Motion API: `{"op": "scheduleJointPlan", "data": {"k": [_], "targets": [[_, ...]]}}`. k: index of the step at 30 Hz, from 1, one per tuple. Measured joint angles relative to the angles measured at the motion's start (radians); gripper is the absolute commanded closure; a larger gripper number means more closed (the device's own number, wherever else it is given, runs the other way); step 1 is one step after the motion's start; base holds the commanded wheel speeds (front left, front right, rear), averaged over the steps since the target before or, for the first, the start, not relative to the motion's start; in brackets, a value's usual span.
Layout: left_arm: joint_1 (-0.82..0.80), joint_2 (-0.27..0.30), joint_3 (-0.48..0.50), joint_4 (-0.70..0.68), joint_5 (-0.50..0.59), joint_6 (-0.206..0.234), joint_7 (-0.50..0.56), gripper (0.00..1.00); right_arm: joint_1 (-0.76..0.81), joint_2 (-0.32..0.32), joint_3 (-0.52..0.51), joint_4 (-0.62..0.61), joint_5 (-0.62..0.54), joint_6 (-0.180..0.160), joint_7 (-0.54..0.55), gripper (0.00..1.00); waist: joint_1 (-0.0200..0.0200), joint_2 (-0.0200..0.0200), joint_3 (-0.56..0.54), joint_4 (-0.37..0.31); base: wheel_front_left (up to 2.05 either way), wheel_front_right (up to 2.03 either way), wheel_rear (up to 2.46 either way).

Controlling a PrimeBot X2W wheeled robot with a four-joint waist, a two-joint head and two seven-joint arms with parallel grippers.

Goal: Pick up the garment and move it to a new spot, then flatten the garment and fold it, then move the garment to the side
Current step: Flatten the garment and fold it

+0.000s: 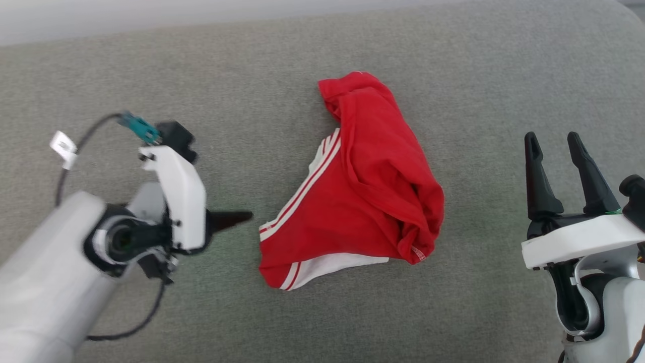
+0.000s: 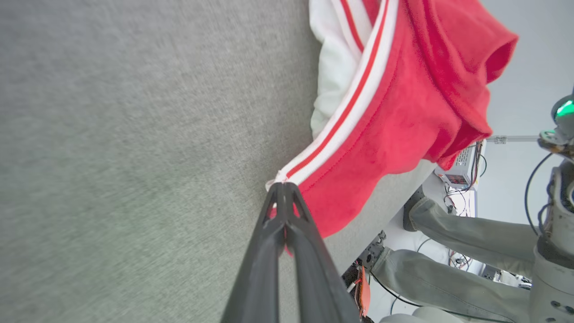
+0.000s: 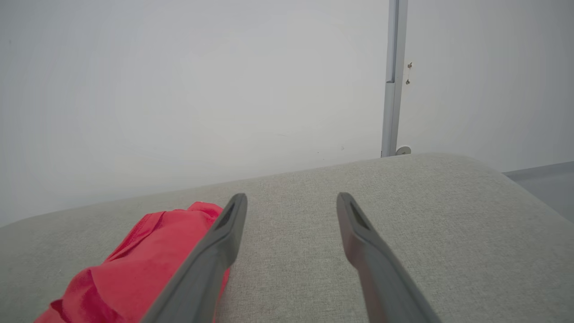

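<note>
Garment (image 1: pixel 363 201) lies crumpled in a heap at the middle of the grey fabric-covered table (image 1: pixel 151 65). Its red jersey is bunched into deep folds on the right and far sides. Red-and-white striped trim runs diagonally along the left edge, and a white panel shows at the near edge. Left claw (image 1: pixel 247 217) points in from the left with its 2 fingers pressed together, tips at the striped near-left corner; whether any cloth is pinched between them I cannot tell. Right claw (image 1: pixel 552 146) stands at the near right, apart from the garment, its 2 fingers spread wide and holding nothing.
</note>
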Motion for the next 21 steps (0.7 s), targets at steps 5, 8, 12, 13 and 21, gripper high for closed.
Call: {"op": "scheduleJointPlan", "data": {"k": [5, 8, 12, 13, 21], "targets": [[-0.007, 0.036, 0.042, -0.048, -0.016, 0.016, -0.029, 1.00, 0.003, 0.000, -0.006, -0.004, -0.007, 0.000, 0.004, 0.00, 0.0000, 0.0000, -0.015, 0.022, 0.00, 0.00, 0.00], [-0.009, 0.046, 0.051, -0.088, -0.017, 0.031, -0.035, 0.91, 0.005, 0.000, -0.007, -0.005, -0.007, 0.000, 0.006, 0.00, 0.0000, 0.0000, -0.026, 0.034, 0.00, 0.00, 0.00], [-0.010, 0.054, 0.034, -0.188, 0.034, 0.023, -0.056, 0.00, 0.007, 0.000, -0.008, -0.012, -0.012, 0.000, 0.013, 0.00, 0.0000, 0.0000, -0.039, 0.044, 0.00, 0.00, 0.00], [-0.008, 0.061, 0.026, -0.216, 0.053, 0.008, -0.070, 0.00, 0.007, 0.000, -0.008, -0.014, -0.015, 0.000, 0.014, 0.00, 0.0000, 0.0000, -0.041, 0.045, 0.00, 0.00, 0.00], [0.066, 0.096, -0.019, -0.382, 0.295, -0.027, -0.273, 0.00, 0.001, 0.000, -0.032, -0.061, -0.032, 0.000, 0.040, 0.00, 0.0000, 0.0000, -0.026, 0.021, 0.00, 0.00, 0.00]]}}
